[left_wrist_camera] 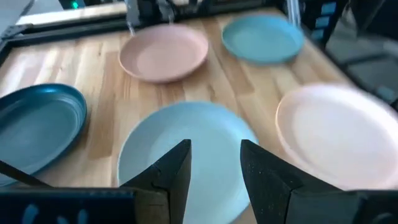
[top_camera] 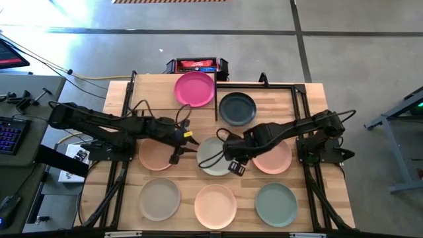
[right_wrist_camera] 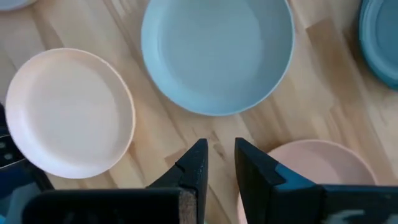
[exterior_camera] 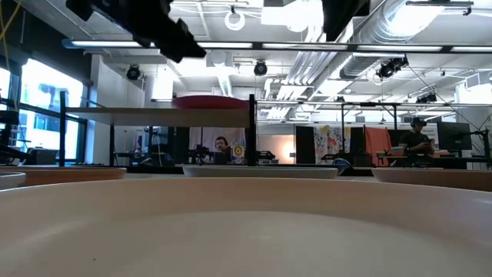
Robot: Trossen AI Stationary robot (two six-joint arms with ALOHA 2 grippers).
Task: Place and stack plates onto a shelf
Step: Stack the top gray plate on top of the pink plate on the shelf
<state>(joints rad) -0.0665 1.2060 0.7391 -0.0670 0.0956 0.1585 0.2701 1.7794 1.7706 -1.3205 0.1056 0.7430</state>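
- Nearest the low camera, a peach plate (exterior_camera: 246,231) is filling the foreground at the table's front edge.
- Left gripper (top_camera: 177,147) is hovering with fingers spread, holding nothing, just beside the pale grey plate (top_camera: 213,156) in the middle of the table; a salmon plate (top_camera: 156,156) is lying under its arm.
- Right gripper (top_camera: 236,165) is hanging with fingers narrowly parted, gripping nothing, over bare wood between the pale grey plate and a pink plate (top_camera: 272,158).
- Farther out, a magenta plate (top_camera: 195,88) is sitting on the shelf (top_camera: 198,80); a dark plate (top_camera: 237,108) is lying just beside it on the table (top_camera: 330,192).
- Along the front edge, a beige plate (top_camera: 159,199) and a green plate (top_camera: 275,204) are flanking the peach one.
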